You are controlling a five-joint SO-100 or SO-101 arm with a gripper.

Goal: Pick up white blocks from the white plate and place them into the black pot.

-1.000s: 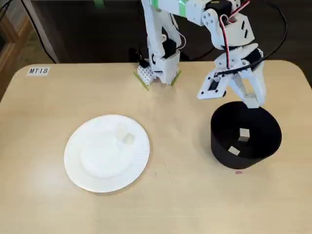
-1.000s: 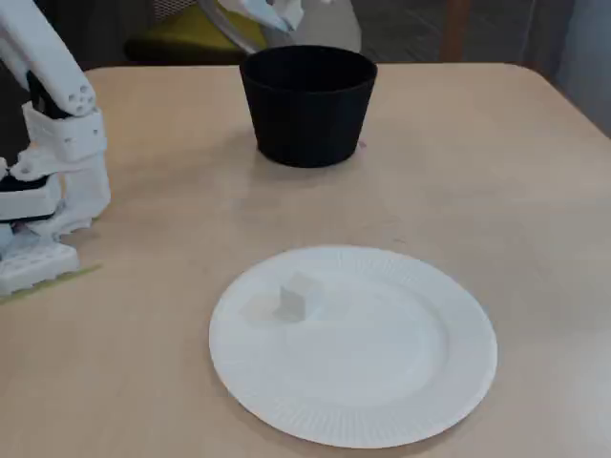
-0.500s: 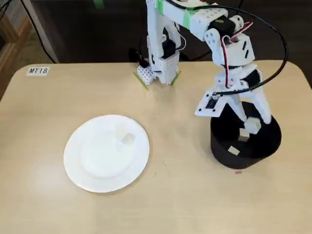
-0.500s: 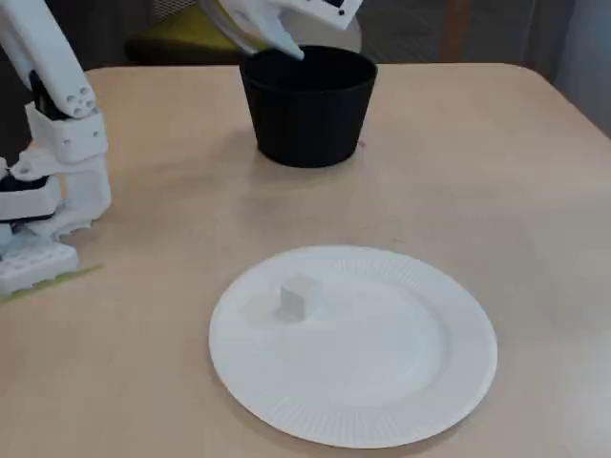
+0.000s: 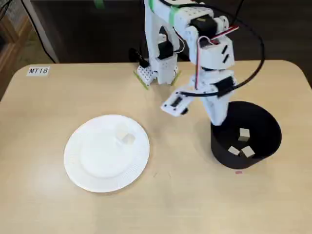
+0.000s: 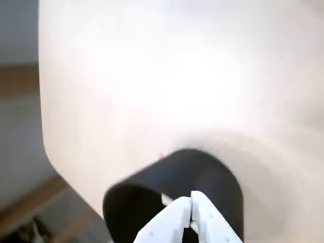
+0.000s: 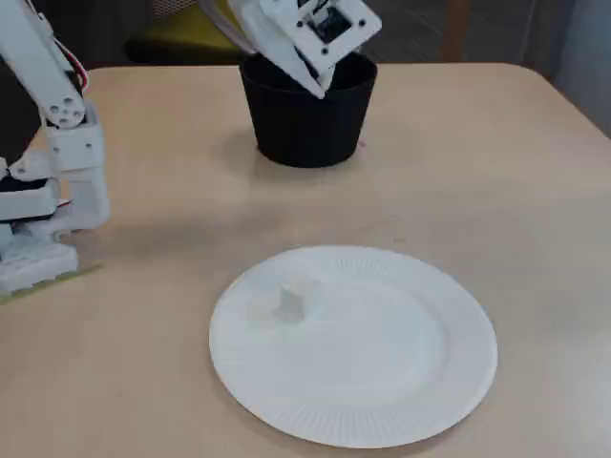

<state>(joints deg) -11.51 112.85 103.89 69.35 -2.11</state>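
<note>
In a fixed view the gripper hangs over the left rim of the black pot, which stands on the right part of the table. The wrist view shows its 2 fingers pressed together with nothing between them, tips above the pot's opening.

3 white blocks lie on the pot's floor, to the right of the gripper and below it, apart from the fingers. 2 of them sit close together near the front wall, the 3rd a little farther back. They are small cubes, so no long axis can be made out; each lies at a slightly different turn.

1 more block rests on the white plate, upper right of the plate's middle in that view, well apart from the gripper. In the other fixed view the block sits left of the plate's centre, flat on a face, with the pot far behind it.
</note>
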